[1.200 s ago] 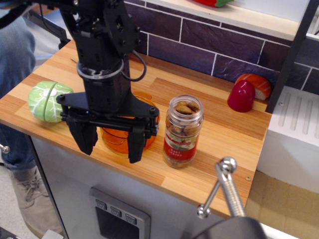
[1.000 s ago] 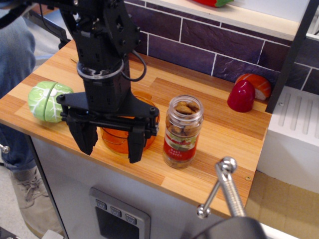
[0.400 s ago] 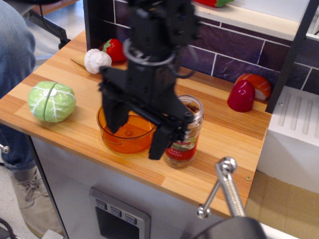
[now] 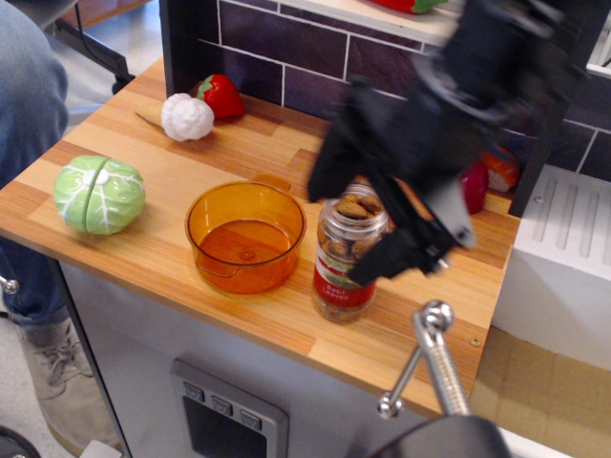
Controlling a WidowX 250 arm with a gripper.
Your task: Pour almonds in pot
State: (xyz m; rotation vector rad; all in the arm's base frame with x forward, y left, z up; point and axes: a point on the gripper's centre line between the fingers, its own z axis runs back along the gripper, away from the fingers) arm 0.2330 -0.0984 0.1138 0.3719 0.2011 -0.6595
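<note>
The almonds [image 4: 355, 207] fill a clear open-topped jar [image 4: 340, 282] with a red and white label, standing upright near the counter's front edge. The orange translucent pot [image 4: 246, 239] stands just left of the jar, upright and empty. My black gripper [image 4: 335, 238], motion-blurred, is open. It comes down from the upper right with one finger [image 4: 331, 157] behind and left of the jar's top and the other finger [image 4: 406, 250] crossing in front of the jar's right side. The fingers straddle the jar and hold nothing.
A green cabbage toy [image 4: 98, 194] lies at the left of the wooden counter [image 4: 143, 258]. A white garlic toy [image 4: 186, 116] and a red vegetable toy [image 4: 221, 95] sit at the back. A dark red toy [image 4: 471, 187] is behind the arm. A metal handle [image 4: 434, 363] juts up front right.
The gripper has swung from over the pot rightward to the jar, uncovering the pot. It stayed open. Jar and pot have not moved.
</note>
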